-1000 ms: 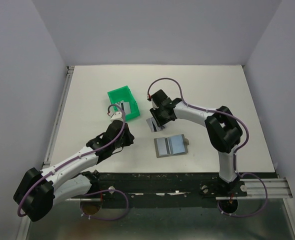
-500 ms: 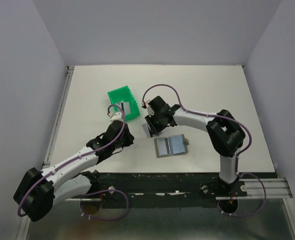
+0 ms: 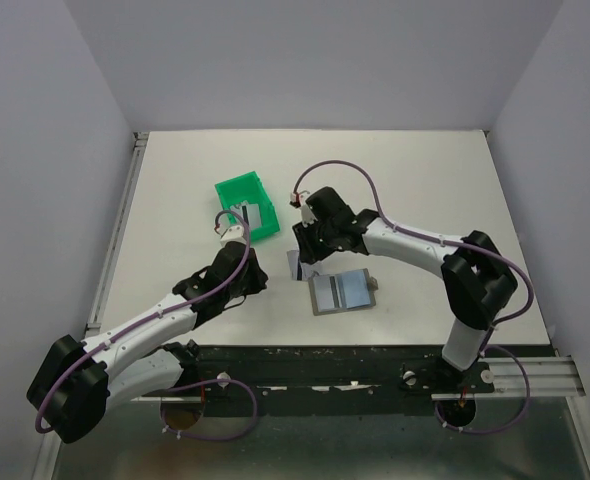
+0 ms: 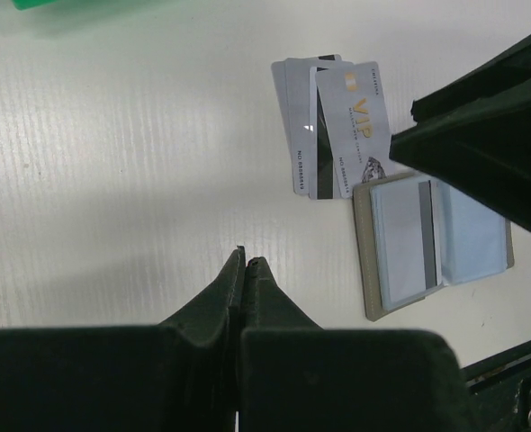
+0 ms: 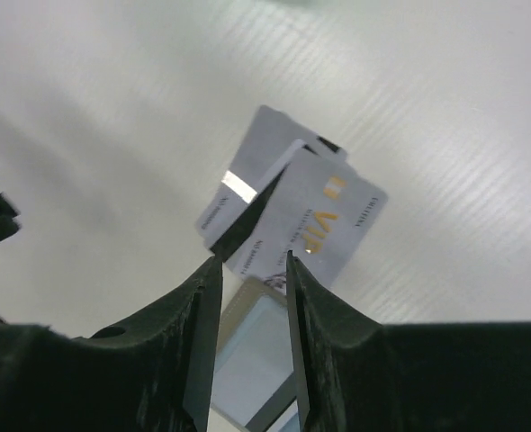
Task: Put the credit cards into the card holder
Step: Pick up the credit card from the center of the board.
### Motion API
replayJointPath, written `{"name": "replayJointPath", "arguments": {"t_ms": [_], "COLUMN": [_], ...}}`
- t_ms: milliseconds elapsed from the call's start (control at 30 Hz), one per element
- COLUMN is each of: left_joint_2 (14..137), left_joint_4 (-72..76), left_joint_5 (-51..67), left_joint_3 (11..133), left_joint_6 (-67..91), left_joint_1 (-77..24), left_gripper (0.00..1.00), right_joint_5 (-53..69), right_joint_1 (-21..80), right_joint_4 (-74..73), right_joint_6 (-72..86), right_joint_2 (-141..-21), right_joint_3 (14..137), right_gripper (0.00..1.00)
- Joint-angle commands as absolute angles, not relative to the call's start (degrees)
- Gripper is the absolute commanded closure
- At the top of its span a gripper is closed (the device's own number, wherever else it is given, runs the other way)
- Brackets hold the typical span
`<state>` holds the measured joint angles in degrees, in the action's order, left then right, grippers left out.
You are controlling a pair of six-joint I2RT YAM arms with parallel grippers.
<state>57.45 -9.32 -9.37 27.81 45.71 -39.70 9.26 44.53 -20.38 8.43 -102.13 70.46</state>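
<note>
The credit cards are lying fanned on the bench, just left of the open card holder, which seems to be holding one striped card already. The right tool is hovering half-open above the fan, gripping nothing, while the left tool is sitting pinched shut and empty.

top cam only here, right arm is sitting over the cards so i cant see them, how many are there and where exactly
Observer: The left wrist view shows the credit cards as an overlapping fan, three as far as I can tell. They lie flat on the table right beside the open card holder.
Operator: ok and has the right tool got hold of one
Observer: It doesn't look like it. In the right wrist view the right tool is open, its fingers apart over the near edge of the fan, and no card is pinched between them.
</note>
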Motion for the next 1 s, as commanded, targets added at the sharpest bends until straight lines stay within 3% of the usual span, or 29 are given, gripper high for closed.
{"name": "replayJointPath", "arguments": {"t_ms": [0, 200, 533, 967], "left_joint_2": [57.04, 56.34, 56.43, 56.16], "left_joint_4": [-10.37, -10.81, -10.55, -10.37], "left_joint_5": [-9.40, -9.67, -9.40, -9.32], "left_joint_3": [26.98, 26.63, 26.72, 26.02], "left_joint_6": [46.14, 45.97, 46.41, 47.02], "left_joint_1": [-39.29, -39.29, -39.29, -39.29], "left_gripper": [1.00, 1.00, 1.00, 1.00], "right_joint_5": [-2.69, -6.33, -0.35, 20.72], "right_joint_1": [42.63, 42.01, 42.01, 42.10], "right_joint_4": [-23.46, -26.10, -26.72, -19.96], "right_joint_6": [12.30, 13.97, 14.59, 16.26], "right_joint_2": [-104.49, -106.96, -109.16, -108.11], "right_joint_3": [72.41, 72.60, 70.75, 66.72], "right_gripper": [0.59, 0.64, 0.66, 0.68]}}
